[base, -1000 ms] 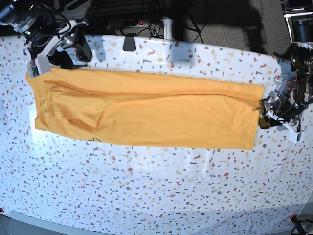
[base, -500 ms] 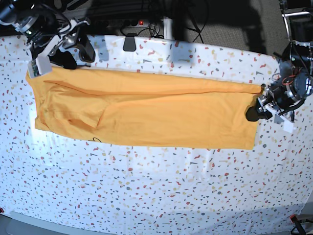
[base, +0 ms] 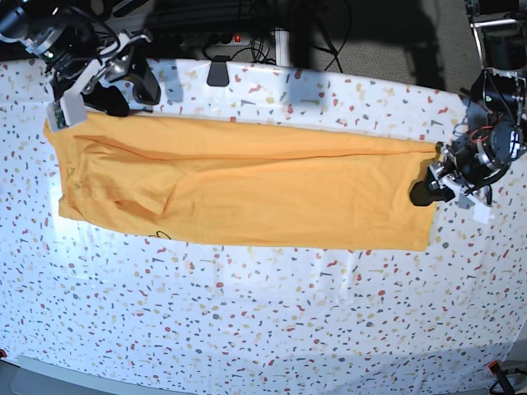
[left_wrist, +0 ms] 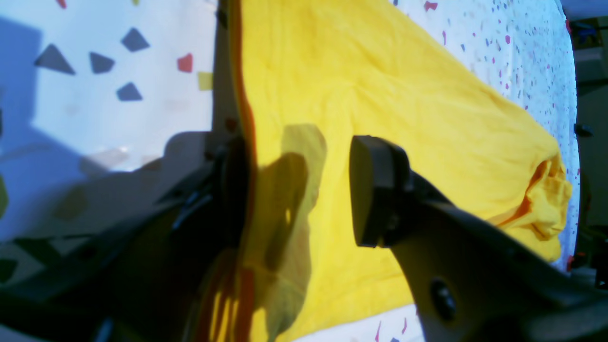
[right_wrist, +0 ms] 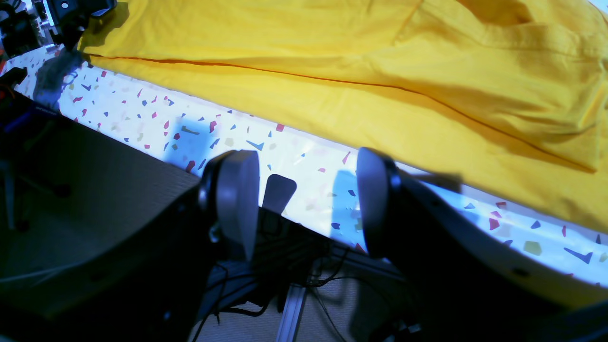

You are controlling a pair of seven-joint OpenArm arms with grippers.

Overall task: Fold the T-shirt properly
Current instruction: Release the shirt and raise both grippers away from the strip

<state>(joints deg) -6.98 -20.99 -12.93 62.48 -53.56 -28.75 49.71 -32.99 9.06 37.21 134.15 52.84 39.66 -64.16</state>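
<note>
The mustard T-shirt [base: 247, 185] lies flat on the table as a long band folded lengthwise, running left to right. A small black mark [base: 160, 236] shows at its near edge. My left gripper [base: 424, 188] is at the shirt's right end. In the left wrist view the left gripper [left_wrist: 299, 190] is open, with one finger [left_wrist: 232, 190] at the cloth's edge and the other [left_wrist: 375, 190] above the shirt [left_wrist: 380, 85]. My right gripper [base: 125, 92] is open and empty at the far left corner. In the right wrist view the right gripper [right_wrist: 306, 204] hangs over the table's back edge, short of the shirt [right_wrist: 332, 47].
The table has a white speckled cover [base: 263, 329]. A black clip-like object [base: 218, 74] sits on its back edge. A power strip [base: 239, 38] and cables lie behind the table. The floor drops away past the back edge [right_wrist: 95, 190].
My left gripper has moved left from beside the shirt's right end onto its edge, and its jaws now straddle the cloth. My right gripper has shifted only slightly.
</note>
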